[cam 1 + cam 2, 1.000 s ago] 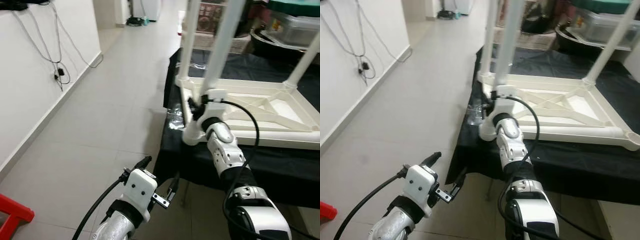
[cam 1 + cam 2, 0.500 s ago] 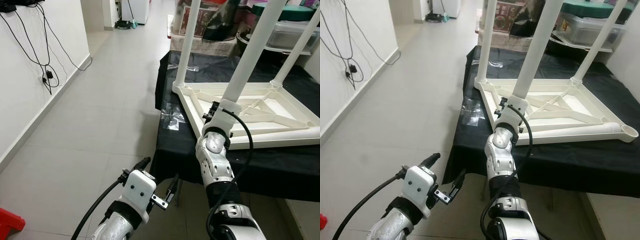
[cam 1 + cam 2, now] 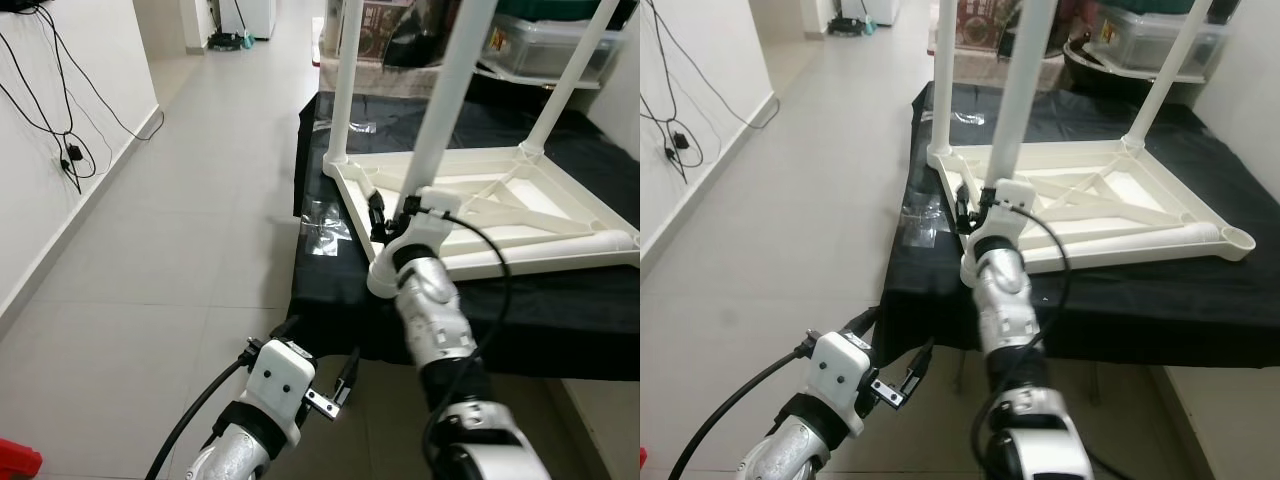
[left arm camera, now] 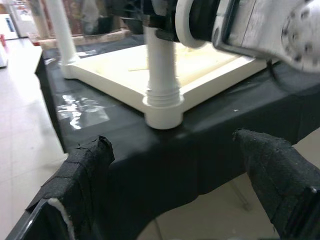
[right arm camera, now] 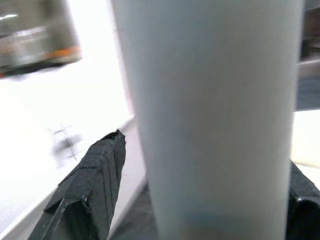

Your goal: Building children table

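A white tabletop (image 3: 500, 215) is seen lying upside down on a black cloth (image 3: 560, 300) in the right half of the left eye view, with three white legs standing up from its corners. The near leg (image 3: 445, 95) rises from the near left corner of the tabletop toward the top centre of the frame; a second leg (image 3: 343, 80) stands at the far left corner, and a third leg (image 3: 570, 80) at the far right corner, in the upper right. An open socket (image 3: 1240, 239) is seen at the near right corner, at the right edge of the right eye view.

The right gripper (image 3: 392, 205) is placed at the foot of the near leg, near the centre of the frame, with its fingers (image 5: 92, 187) set either side of the white tube; in the right wrist view the leg (image 5: 212, 115) lies between the two pads, but the gripper is open around it. In the left wrist view the leg's threaded foot (image 4: 162, 95) is seen seated in the corner socket, with the right arm just above it.

The left gripper (image 3: 320, 355) is held low in the bottom centre, over the grey floor (image 3: 150, 260) and in front of the cloth's edge, well apart from the tabletop. Its fingers (image 4: 80, 175) are spread apart with nothing between them.

A white wall (image 3: 60, 120) with hanging cables (image 3: 50, 90) runs along the upper left.
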{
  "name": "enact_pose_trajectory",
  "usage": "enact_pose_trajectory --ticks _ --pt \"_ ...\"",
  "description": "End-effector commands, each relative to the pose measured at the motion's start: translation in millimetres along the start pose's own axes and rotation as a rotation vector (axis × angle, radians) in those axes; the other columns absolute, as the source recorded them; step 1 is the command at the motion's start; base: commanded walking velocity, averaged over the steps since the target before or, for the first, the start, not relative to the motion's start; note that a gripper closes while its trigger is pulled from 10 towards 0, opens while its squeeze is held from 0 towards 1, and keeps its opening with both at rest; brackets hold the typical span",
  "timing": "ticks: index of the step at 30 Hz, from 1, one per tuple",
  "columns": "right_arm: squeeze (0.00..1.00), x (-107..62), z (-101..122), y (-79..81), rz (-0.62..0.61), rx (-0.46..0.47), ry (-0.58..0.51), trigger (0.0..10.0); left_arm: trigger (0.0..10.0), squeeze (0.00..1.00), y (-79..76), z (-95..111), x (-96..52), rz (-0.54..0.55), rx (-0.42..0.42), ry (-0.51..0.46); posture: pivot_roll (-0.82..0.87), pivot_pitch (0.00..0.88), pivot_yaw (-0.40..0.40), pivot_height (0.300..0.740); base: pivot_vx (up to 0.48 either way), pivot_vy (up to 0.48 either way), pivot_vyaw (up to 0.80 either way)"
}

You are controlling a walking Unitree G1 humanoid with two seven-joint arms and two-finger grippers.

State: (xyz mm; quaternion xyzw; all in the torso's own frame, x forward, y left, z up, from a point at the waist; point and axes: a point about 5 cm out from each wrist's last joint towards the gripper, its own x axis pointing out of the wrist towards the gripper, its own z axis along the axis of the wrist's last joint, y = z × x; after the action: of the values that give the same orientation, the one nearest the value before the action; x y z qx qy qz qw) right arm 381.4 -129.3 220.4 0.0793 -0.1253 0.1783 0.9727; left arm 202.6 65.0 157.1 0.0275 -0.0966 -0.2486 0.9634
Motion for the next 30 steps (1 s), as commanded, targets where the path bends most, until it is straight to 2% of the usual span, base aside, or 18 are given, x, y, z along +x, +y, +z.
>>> enact_pose_trajectory --ticks 1,2,3,6,8,10,11,16,17,18,19,23,24,25,26,27,28,30 --pt "0.00 -3.4 -9 8.9 0.370 0.053 0.133 10.0 10.0 0.00 -1.8 -4 -0.1 -0.008 -0.012 0.014 0.10 0.139 -0.066 0.740 0.000 0.000 0.00" --pt "0.00 -3.4 -9 8.9 0.370 0.053 0.133 10.0 10.0 0.00 -1.8 -4 -0.1 -0.008 -0.012 0.014 0.10 0.139 -0.066 0.740 0.000 0.000 0.00" --pt "0.00 -4.0 -12 11.6 0.489 0.070 0.194 10.0 10.0 0.00 -2.2 -4 0.1 -0.010 -0.012 0.015 0.10 0.140 -0.066 0.740 0.000 0.000 0.00" --pt "0.00 -4.0 -14 13.2 0.550 0.077 0.228 10.0 10.0 0.00 -2.5 -5 0.2 -0.012 -0.013 0.015 0.10 0.140 -0.066 0.740 0.000 0.000 0.00" --pt "0.00 -0.8 -17 28.5 0.742 0.065 0.256 10.0 10.0 0.00 -4.2 -4 0.3 -0.015 -0.008 0.017 0.13 0.135 -0.069 0.740 0.000 0.000 0.00" --pt "0.00 -0.8 -17 28.5 0.742 0.065 0.256 10.0 10.0 0.00 -4.2 -4 0.3 -0.015 -0.008 0.017 0.13 0.135 -0.069 0.740 0.000 0.000 0.00" --pt "0.00 0.3 -17 35.7 0.826 0.056 0.260 10.0 10.0 0.00 -5.2 -4 0.4 -0.018 -0.005 0.017 0.14 0.135 -0.073 0.740 0.000 0.000 0.00" --pt "0.00 2.7 -16 41.5 0.876 0.074 0.258 10.0 10.0 0.00 -6.0 -3 1.0 -0.019 -0.007 0.014 0.14 0.136 -0.075 0.740 0.000 0.000 0.00" --pt "0.00 5.2 -15 45.9 0.910 0.079 0.260 7.4 10.0 0.00 -6.5 -3 1.2 -0.020 -0.007 0.011 0.14 0.135 -0.075 0.740 0.000 0.000 0.00" --pt "0.00 5.2 -15 45.9 0.910 0.079 0.260 7.4 10.0 0.00 -6.5 -3 1.2 -0.020 -0.007 0.011 0.14 0.135 -0.075 0.740 0.000 0.000 0.00" --pt "0.00 9.2 -14 49.7 0.904 0.076 0.246 0.0 10.0 0.00 -6.5 -2 0.9 -0.018 -0.006 0.011 0.14 0.133 -0.080 0.740 0.000 0.000 0.00" --pt "0.00 13.0 -13 49.9 0.866 0.066 0.227 0.0 10.0 0.00 -5.3 -3 0.0 -0.012 -0.002 0.013 0.14 0.131 -0.078 0.740 0.000 0.000 0.00" --pt "0.00 15.5 -13 46.1 0.777 0.049 0.209 0.0 10.0 0.00 -4.7 -4 -0.3 -0.010 -0.002 0.015 0.13 0.128 -0.077 0.740 0.000 0.000 0.00" --pt "0.00 15.5 -13 46.1 0.777 0.049 0.209 0.0 10.0 0.00 -4.7 -4 -0.3 -0.010 -0.002 0.015 0.13 0.128 -0.077 0.740 0.000 0.000 0.00" --pt "0.00 16.8 -14 43.0 0.715 0.039 0.199 0.0 10.0 0.00 -4.3 -4 -0.4 -0.009 -0.002 0.017 0.13 0.128 -0.077 0.740 0.000 0.000 0.00" --pt "0.00 18.8 -16 38.3 0.601 0.019 0.187 0.0 10.0 0.00 -4.5 -5 -0.3 -0.011 -0.002 0.018 0.12 0.125 -0.073 0.740 0.000 0.000 0.00" --pt "0.00 18.8 -16 38.3 0.601 0.019 0.187 0.0 10.0 0.00 -4.5 -5 -0.3 -0.011 -0.002 0.018 0.12 0.125 -0.073 0.740 0.000 0.000 0.00" --pt "0.00 21.3 -21 18.4 0.243 0.001 0.165 0.0 10.0 0.00 -5.6 -7 0.8 -0.017 -0.004 0.019 0.11 0.122 -0.069 0.740 0.000 0.000 0.00"
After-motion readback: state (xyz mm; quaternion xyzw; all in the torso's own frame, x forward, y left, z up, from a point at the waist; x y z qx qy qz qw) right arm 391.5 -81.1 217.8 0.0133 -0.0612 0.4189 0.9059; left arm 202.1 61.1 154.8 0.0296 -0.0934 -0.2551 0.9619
